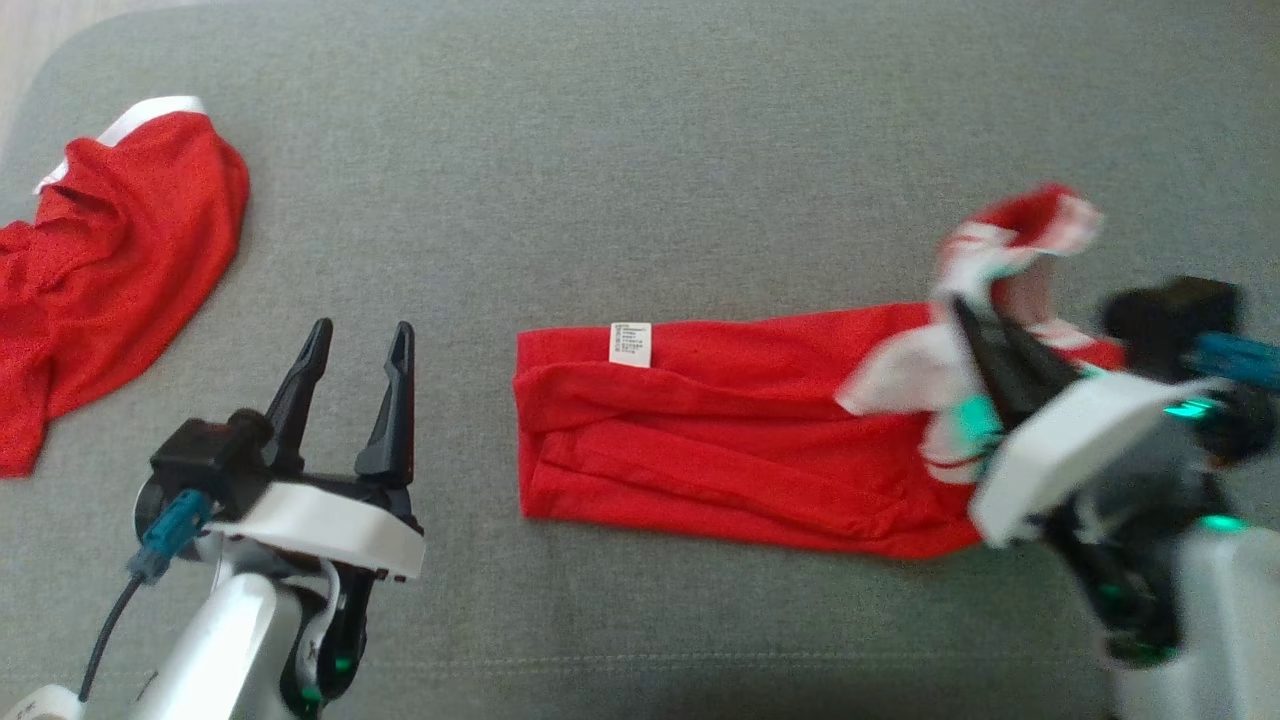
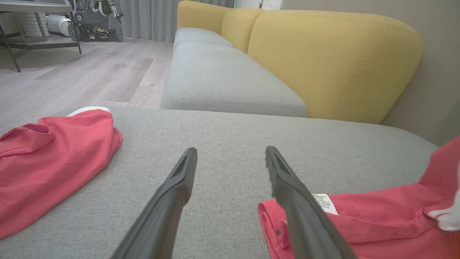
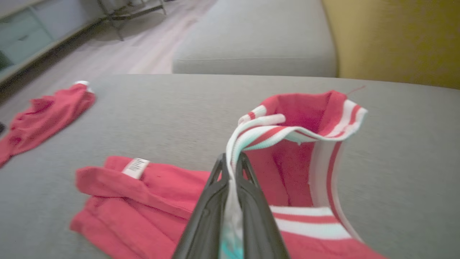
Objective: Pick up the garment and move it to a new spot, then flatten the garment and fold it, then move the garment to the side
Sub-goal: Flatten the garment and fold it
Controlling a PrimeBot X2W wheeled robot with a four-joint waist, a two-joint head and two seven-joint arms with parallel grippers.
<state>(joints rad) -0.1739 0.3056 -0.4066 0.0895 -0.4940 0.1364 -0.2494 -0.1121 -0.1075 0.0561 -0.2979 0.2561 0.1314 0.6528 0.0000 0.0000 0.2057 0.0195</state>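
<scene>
A red garment [image 1: 730,430] with white and red striped trim lies folded lengthwise on the grey cushion [image 1: 640,180], a white label near its left end. My right gripper [image 1: 985,325] is shut on the striped collar at the garment's right end, and that end is lifted off the cushion; in the right wrist view the trim runs up between the fingers [image 3: 248,187] of my right gripper [image 3: 231,160] from the garment [image 3: 151,194]. My left gripper [image 1: 360,340] hovers open left of the garment, nothing between its fingers. In the left wrist view my left gripper [image 2: 230,153] stands beside the garment's left end [image 2: 373,219].
A second red garment [image 1: 110,260] with a white edge lies crumpled at the cushion's far left, also red garment [image 2: 50,158]. A yellow sofa back [image 2: 323,57] and a grey seat stand beyond the cushion, with wooden floor [image 2: 86,75] to the left.
</scene>
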